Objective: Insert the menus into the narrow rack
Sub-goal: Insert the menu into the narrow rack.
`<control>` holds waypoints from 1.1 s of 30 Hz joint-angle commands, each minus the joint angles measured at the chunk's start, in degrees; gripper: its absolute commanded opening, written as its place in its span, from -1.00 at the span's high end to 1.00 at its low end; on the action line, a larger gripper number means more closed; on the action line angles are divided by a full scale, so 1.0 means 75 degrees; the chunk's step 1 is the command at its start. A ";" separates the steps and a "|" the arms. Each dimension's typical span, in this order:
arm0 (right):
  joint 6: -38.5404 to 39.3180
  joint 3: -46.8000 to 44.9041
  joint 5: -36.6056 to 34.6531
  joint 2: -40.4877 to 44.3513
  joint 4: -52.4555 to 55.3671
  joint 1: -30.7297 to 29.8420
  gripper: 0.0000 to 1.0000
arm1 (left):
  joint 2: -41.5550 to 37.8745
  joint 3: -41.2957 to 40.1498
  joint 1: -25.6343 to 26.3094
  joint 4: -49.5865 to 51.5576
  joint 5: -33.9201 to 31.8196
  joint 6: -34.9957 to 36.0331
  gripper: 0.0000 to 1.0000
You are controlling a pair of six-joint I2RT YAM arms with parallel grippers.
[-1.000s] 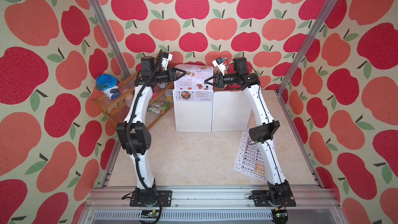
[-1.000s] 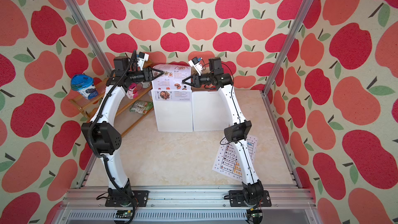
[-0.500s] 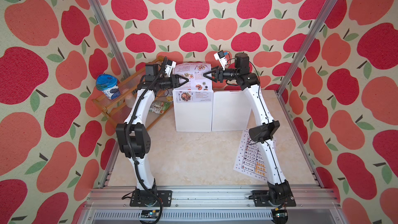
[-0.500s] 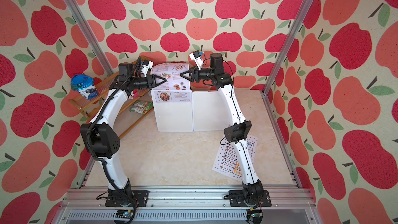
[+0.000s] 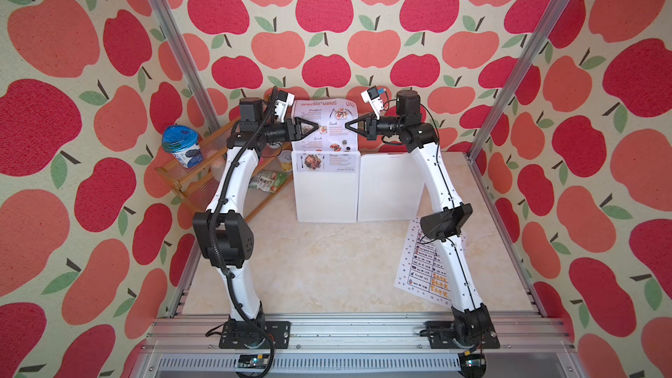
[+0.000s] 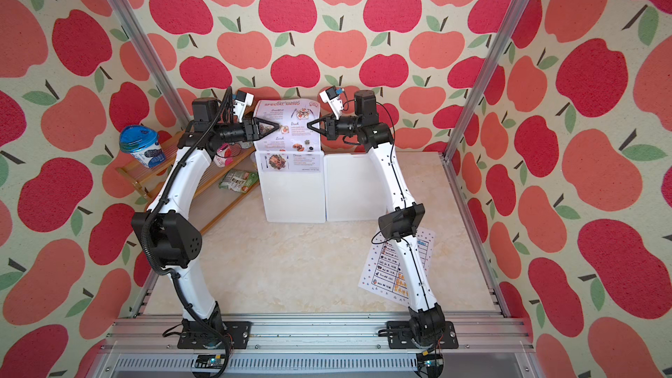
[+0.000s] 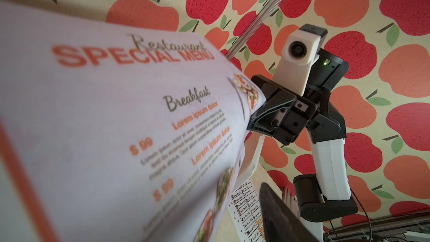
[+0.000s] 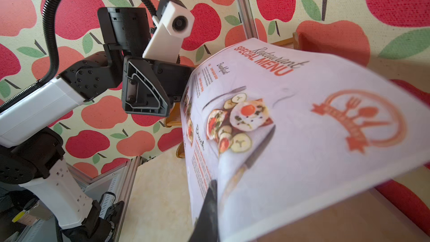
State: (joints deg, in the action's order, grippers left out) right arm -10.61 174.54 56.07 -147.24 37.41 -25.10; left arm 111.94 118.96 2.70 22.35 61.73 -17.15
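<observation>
Clamped shut within the last second, my right pincer (image 5: 346, 126) pinches the right edge of the photo menu (image 5: 332, 140); my left pincer (image 5: 317, 126), slid inward, stands released, jaws parted over its left edge. Its foot sits in the left of two white rack bins (image 5: 325, 198) at the far edge of the tabletop (image 5: 327, 267). Seating it seems the step; next, I judge, a straight downward push. Two menus: the table menu (image 5: 418, 270) lies flat by the right edge.

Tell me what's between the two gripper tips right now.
The Special Menu sheet, standing in the white rack, spans the gap between the left gripper and the right gripper; both top views show it.
</observation>
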 commanded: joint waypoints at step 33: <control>0.0174 0.0224 0.0090 0.0002 0.0015 -0.0042 0.88 | 0.0649 0.1107 0.0048 0.0865 -0.0107 0.0534 -0.41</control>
State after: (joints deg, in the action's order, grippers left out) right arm -11.42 174.82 56.07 -147.24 35.42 -25.12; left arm 118.13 127.46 3.42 28.14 61.32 -14.11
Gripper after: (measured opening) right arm 0.065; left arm 0.706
